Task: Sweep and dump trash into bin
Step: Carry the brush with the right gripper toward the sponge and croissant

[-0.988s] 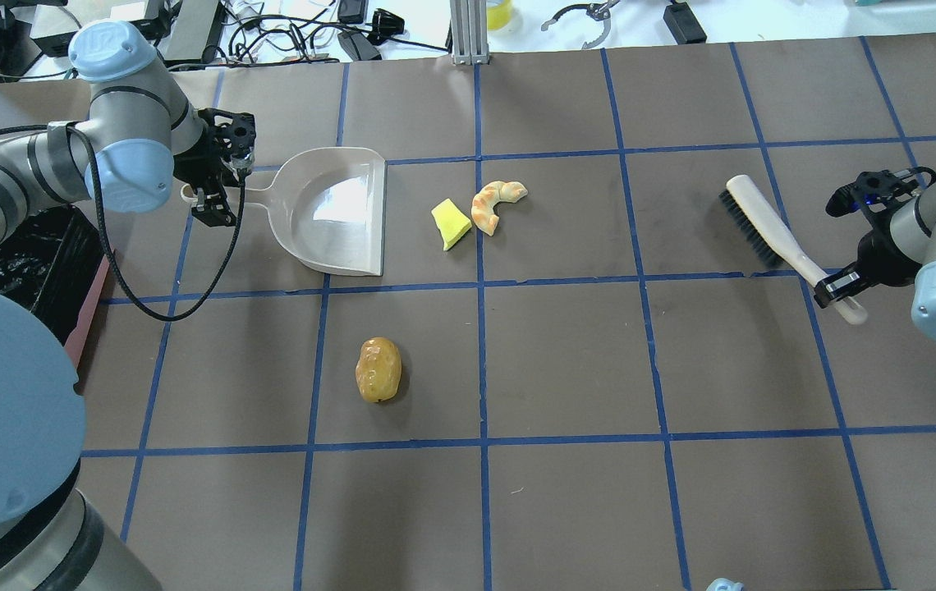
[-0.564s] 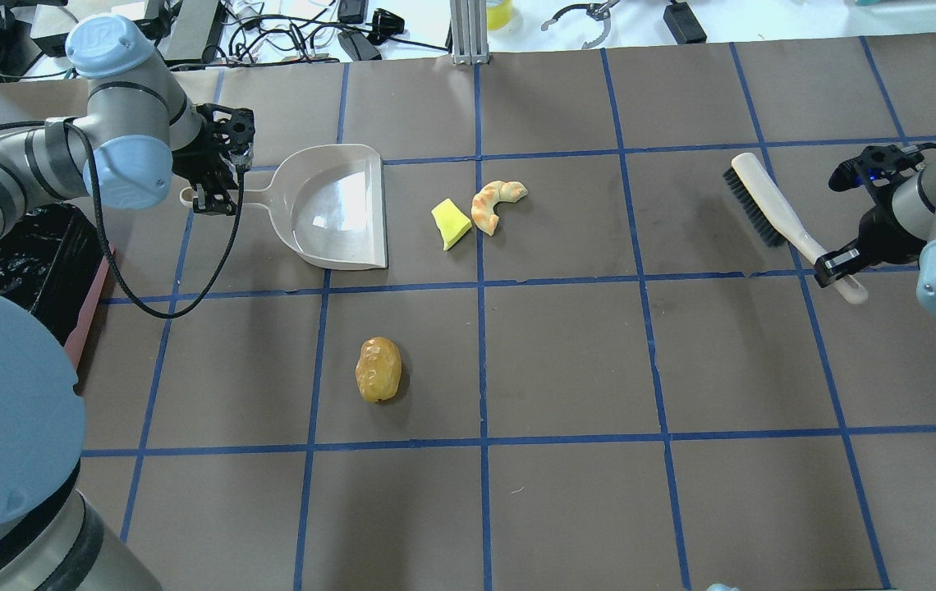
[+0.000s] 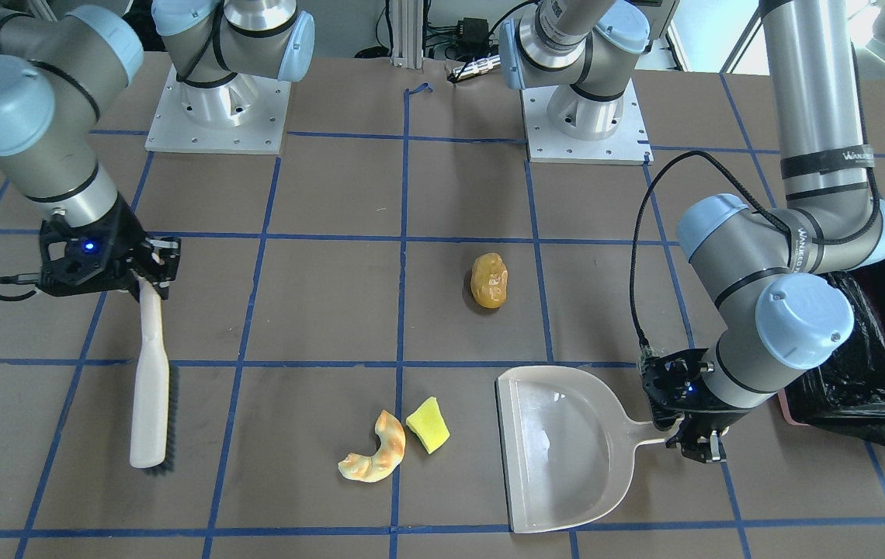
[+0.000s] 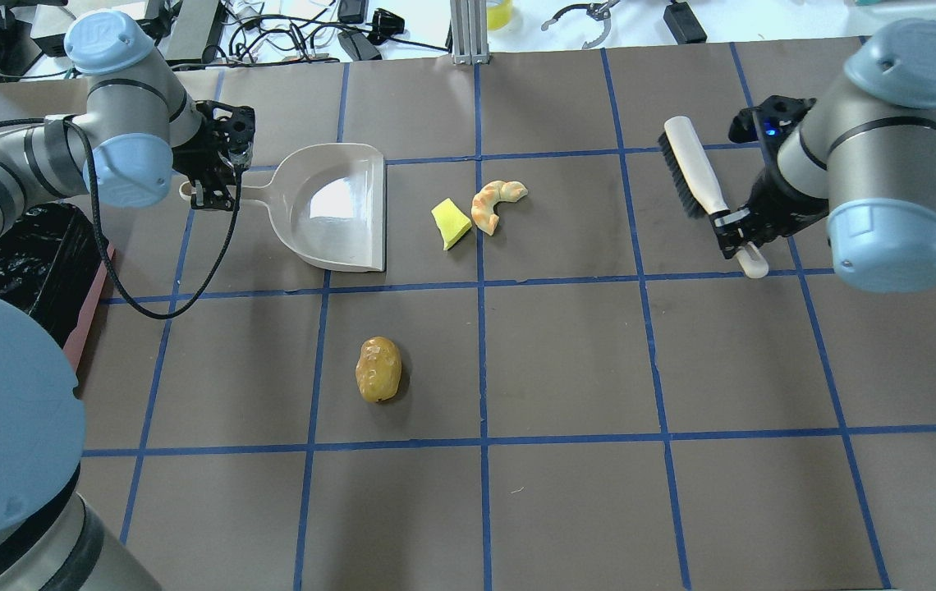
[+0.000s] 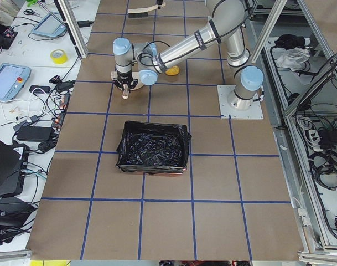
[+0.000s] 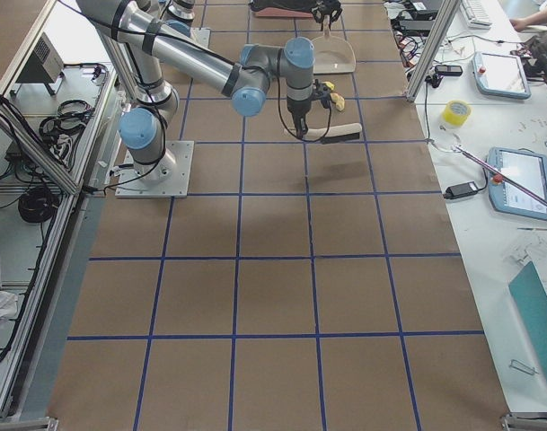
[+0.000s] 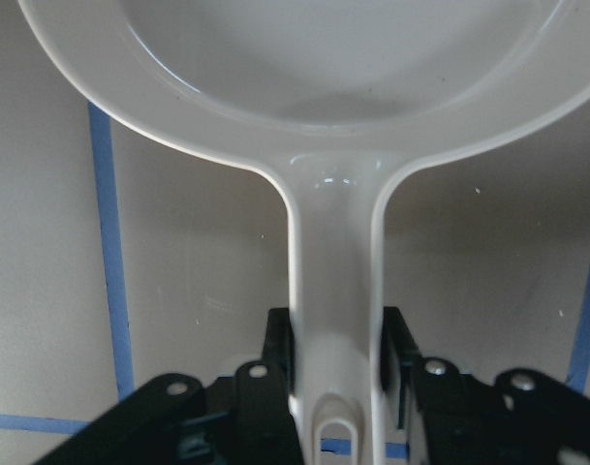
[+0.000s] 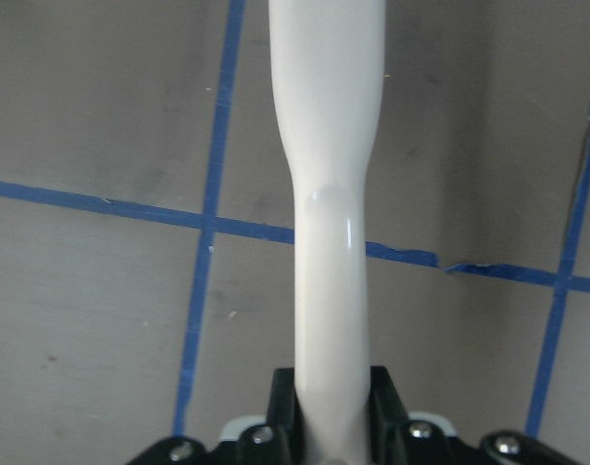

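My left gripper (image 4: 209, 194) is shut on the handle of the beige dustpan (image 4: 337, 207), which lies flat with its mouth toward the trash; the wrist view shows the fingers clamping the handle (image 7: 335, 291). The yellow-green sponge wedge (image 4: 451, 223) and the golden croissant (image 4: 494, 203) lie just right of the pan's mouth. The amber potato piece (image 4: 378, 369) lies apart, nearer the robot. My right gripper (image 4: 735, 234) is shut on the handle of a white brush (image 4: 696, 176) with black bristles, far right of the trash. The pink bin (image 4: 25, 254) with its black bag is at the left edge.
Brown paper with a blue tape grid covers the table (image 4: 566, 361). The left arm's black cable (image 4: 172, 304) hangs between the dustpan and the bin. Cables and devices (image 4: 337, 25) lie beyond the far edge.
My right arm has carried the brush leftward and toward the far side, closer to the croissant. The left gripper and dustpan have hardly moved.
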Controlling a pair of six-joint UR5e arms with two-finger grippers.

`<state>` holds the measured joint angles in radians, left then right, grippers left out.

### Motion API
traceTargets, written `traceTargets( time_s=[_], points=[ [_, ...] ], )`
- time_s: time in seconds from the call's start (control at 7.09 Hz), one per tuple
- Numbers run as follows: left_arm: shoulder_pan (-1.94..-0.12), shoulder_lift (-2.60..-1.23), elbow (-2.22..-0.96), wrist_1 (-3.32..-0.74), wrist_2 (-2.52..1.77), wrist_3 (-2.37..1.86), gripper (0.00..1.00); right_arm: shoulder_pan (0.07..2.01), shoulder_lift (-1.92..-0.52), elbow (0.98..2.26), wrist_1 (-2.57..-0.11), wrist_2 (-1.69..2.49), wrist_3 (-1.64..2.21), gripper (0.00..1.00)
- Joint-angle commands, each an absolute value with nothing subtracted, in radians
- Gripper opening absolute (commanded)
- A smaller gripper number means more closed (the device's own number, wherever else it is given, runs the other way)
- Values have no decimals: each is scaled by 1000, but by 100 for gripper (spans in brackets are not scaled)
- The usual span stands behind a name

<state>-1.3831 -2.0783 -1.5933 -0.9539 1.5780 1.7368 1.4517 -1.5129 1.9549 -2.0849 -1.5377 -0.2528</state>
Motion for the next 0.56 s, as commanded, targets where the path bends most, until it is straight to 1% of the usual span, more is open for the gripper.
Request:
traceTargets(
  time_s=[0.0, 0.14, 0.42],
  points=[
    [-1385, -2082, -1591, -950, 1578, 1773, 0, 1668, -1493, 1950, -2089, -1539, 40, 0],
    [-1387, -2082, -1591, -946, 1578, 1775, 0, 1716, -1462, 1948, -2132, -1534, 122, 0],
    [-1387, -2088, -1591, -946, 1578, 1775, 0, 1796, -1318, 1884, -2210, -1540, 245, 0]
  ],
)
